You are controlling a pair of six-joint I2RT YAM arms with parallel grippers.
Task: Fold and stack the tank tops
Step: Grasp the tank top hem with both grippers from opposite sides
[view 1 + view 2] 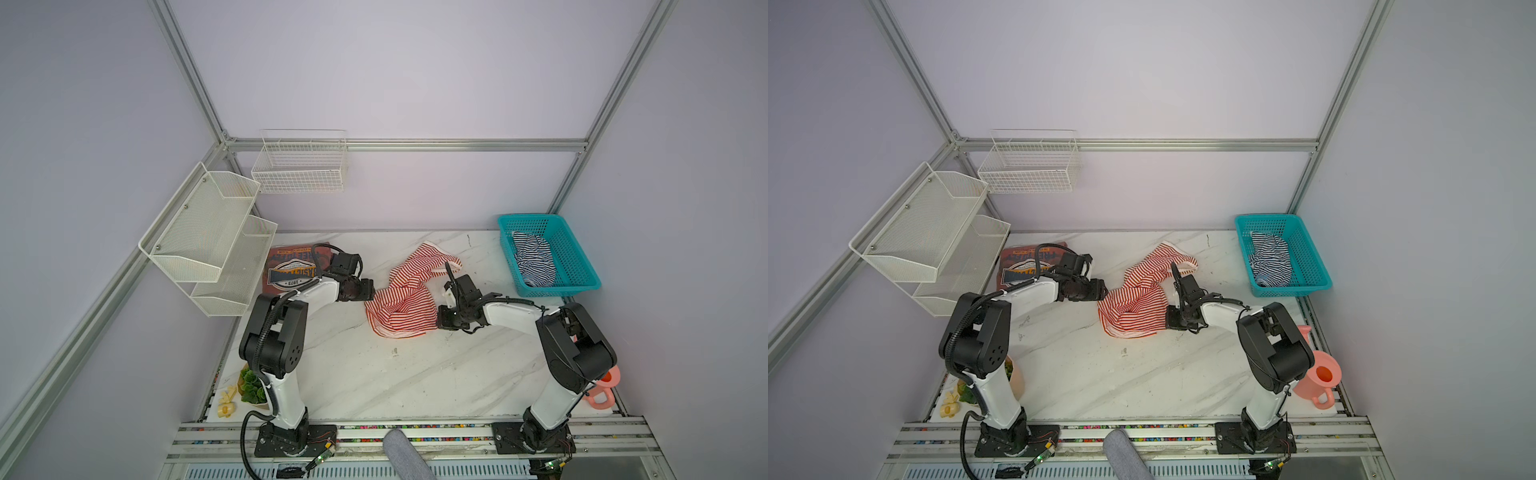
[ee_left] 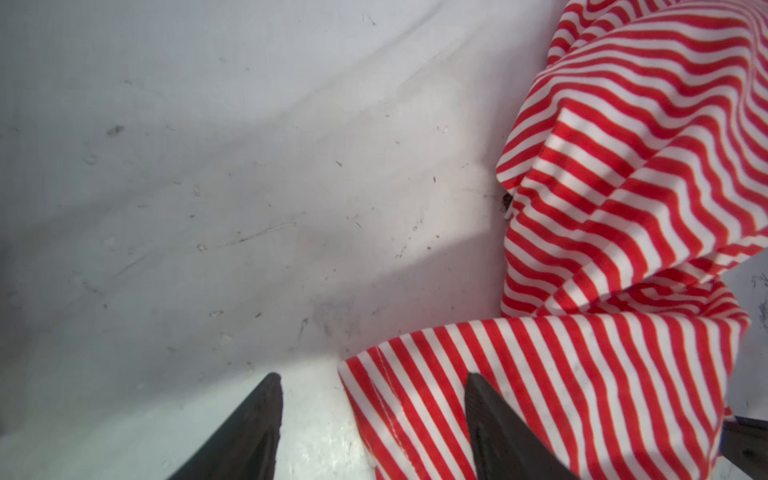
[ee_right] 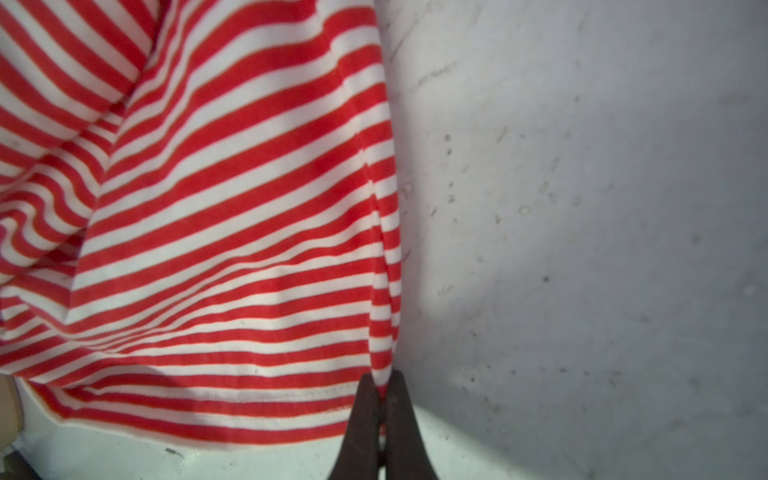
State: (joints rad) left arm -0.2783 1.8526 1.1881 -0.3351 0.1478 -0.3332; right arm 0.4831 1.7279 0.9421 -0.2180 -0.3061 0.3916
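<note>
Fingers R point(image 3: 365, 419) clamped on red-striped top point(image 3: 228, 228) edge; fingers L point(image 2: 249, 428) apart, hem corner btwn them

Open marble table point(image 1: 395, 386) in front, red-striped top point(image 1: 399, 299) bunched centre, teal basket point(image 1: 578, 262) right

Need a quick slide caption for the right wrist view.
Right claw shut on the edge of the red-and-white striped tank top, bare marbled tabletop alongside.

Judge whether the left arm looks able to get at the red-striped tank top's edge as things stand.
Probably yes. The left tool stands open right at the red-striped tank top, a hemmed corner between its jaws with nothing in the way. The right tool pinches another edge, apart from it.
</note>
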